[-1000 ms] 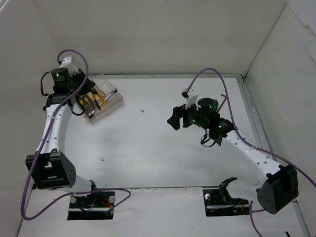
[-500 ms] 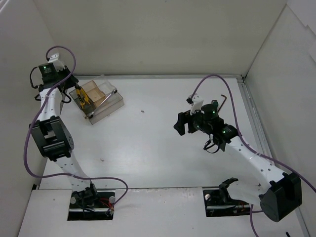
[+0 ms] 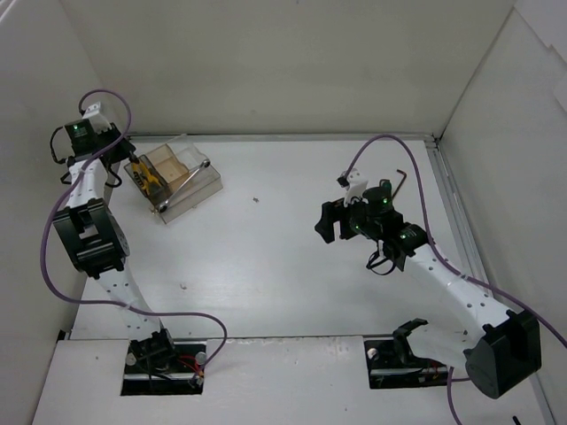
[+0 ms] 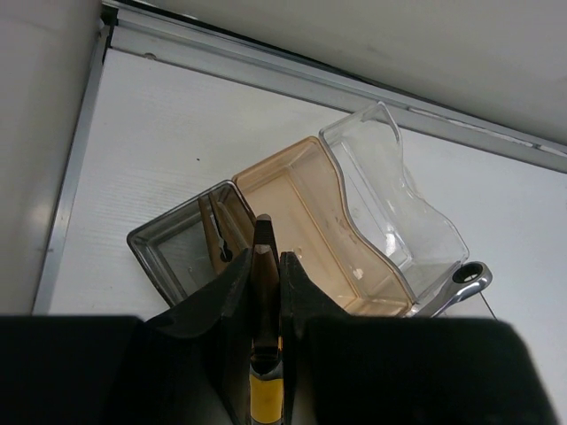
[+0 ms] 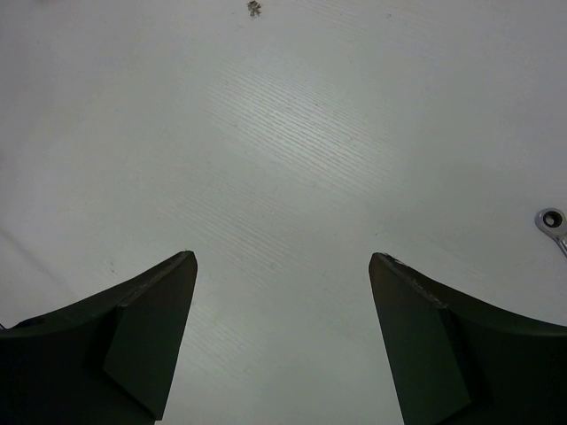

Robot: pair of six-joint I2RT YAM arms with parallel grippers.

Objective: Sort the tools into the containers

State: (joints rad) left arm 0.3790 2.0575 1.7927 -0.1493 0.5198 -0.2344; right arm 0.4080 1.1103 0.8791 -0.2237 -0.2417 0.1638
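Count:
- arms: 2, left arm point(image 3: 89, 232) and right arm point(image 3: 443, 276)
- grippers: 2, left gripper point(image 4: 263, 258) and right gripper point(image 5: 282, 258)
- tray point(image 4: 390, 149): 1, with 3 compartments showing: grey point(image 4: 168, 245), tan point(image 4: 301, 199), clear point(image 4: 400, 214)
- pliers point(image 4: 263, 400): 1
- hex key point(image 3: 401, 180): 1
- wrench point(image 4: 468, 280): 1 at the tray
- ring head point(image 5: 551, 220): 1 at the edge of the right wrist view, can't tell if it's the same wrench
- purple cables point(image 3: 51, 266) point(image 3: 372, 142): 2
- base mounts point(image 3: 164, 370) point(image 3: 407, 365): 2
- specks point(image 3: 255, 199) point(image 3: 182, 286) on the table point(image 3: 292, 266): 2
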